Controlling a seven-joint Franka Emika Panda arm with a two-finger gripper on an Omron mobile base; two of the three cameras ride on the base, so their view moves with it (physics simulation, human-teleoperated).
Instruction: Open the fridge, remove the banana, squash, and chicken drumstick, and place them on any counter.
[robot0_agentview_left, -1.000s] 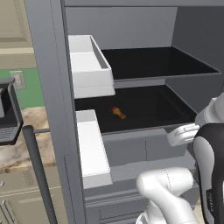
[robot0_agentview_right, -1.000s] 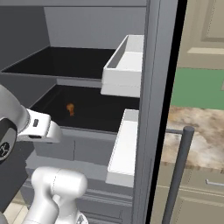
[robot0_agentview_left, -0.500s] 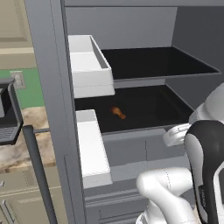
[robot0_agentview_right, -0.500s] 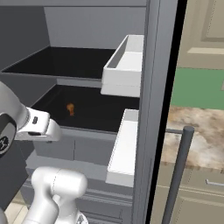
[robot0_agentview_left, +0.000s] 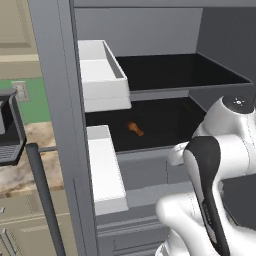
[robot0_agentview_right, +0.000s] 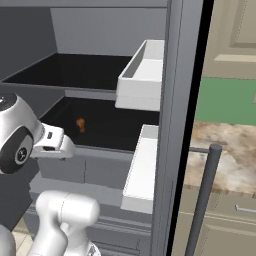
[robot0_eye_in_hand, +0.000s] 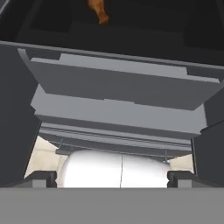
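The fridge stands open, its door swung to the side with white bins on it. A small brown chicken drumstick lies alone on the lower black shelf, also seen as the drumstick and the drumstick. My gripper is open and holds nothing; its fingertips stand far apart. The hand hovers just in front of that shelf's front edge, a little below the drumstick and short of it. Banana and squash are out of view. The counter lies beyond the open door.
Grey drawer fronts sit under the drumstick's shelf. The upper black shelf is bare. The door's dark handle bar sticks out low near the counter. A dark coffee machine stands on the counter.
The arm's dark-banded forearm has swung further left into the left base view. The hand has moved left there too, in front of the lower shelf, and the gripper stays open.
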